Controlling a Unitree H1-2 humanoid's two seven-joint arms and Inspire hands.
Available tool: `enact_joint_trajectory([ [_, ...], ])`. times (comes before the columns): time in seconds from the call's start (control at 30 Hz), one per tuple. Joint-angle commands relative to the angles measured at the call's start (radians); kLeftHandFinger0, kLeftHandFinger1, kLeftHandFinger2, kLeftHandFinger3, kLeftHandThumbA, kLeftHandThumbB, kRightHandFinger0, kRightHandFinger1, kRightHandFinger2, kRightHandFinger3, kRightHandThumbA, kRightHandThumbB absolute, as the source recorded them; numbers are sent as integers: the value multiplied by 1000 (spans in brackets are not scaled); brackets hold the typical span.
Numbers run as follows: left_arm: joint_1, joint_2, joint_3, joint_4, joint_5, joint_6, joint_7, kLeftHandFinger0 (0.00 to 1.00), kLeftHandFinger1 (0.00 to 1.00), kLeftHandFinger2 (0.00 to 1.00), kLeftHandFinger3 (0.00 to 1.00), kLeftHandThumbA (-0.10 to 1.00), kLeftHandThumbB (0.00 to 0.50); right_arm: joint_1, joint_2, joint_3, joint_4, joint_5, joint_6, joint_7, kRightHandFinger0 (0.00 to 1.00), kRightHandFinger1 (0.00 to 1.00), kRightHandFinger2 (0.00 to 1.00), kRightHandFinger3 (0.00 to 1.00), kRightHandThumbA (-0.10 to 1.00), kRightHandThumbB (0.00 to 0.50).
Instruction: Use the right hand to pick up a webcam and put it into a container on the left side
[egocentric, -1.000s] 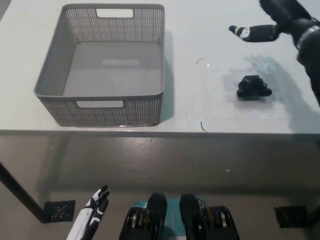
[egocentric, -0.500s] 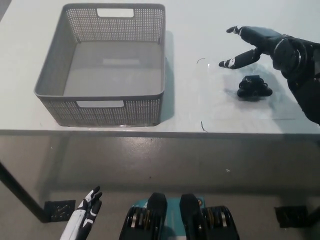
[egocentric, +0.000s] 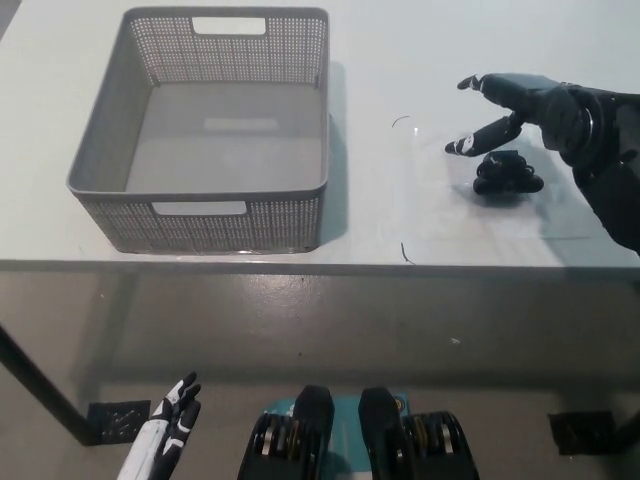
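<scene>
Black, lumpy webcam (egocentric: 508, 175) sits on the table beneath the right robot hand's (egocentric: 525, 105) spread fingers.

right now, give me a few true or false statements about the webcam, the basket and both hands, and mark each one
1. The webcam lies on the white table, outside the basket. True.
2. The right hand is shut on the webcam. False: its fingers are spread just above and beside the webcam, which sits on the table.
3. The grey basket holds the webcam. False: nothing shows inside the basket.
4. The left hand rests low at the picture's lower left, below the table's edge. True.
5. The basket stands to the right of the webcam. False: it stands to the webcam's left.
</scene>
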Motion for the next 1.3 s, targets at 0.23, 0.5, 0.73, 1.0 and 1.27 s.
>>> enact_joint_trajectory([
  [0.23, 3, 20, 5, -25, 9, -52, 10, 1000, 1000, 1000, 1000, 1000, 78, -95, -17, 19, 28, -32, 7, -4, 1000, 1000, 1000, 1000, 785, 500],
  [0.5, 2, 23, 5, -24, 24, -51, 14, 1000, 1000, 1000, 1000, 1000, 63, -99, -16, 26, 68, -35, 4, -15, 1000, 1000, 1000, 1000, 774, 500],
  [0.73, 3, 18, 7, -17, 18, -56, 14, 1000, 1000, 1000, 1000, 1000, 61, -83, -6, 37, 99, -36, -10, -28, 1000, 1000, 1000, 1000, 758, 500],
  [1.0, 2, 18, 6, -12, 34, -59, 18, 1000, 1000, 1000, 1000, 1000, 70, -76, 16, 40, 172, -33, -15, -53, 1000, 1000, 1000, 1000, 715, 500],
  [1.27, 3, 18, 7, -19, 29, -55, 12, 1000, 1000, 1000, 1000, 1000, 76, -48, 31, 38, 220, -26, -21, -84, 1000, 1000, 1000, 1000, 664, 500],
])
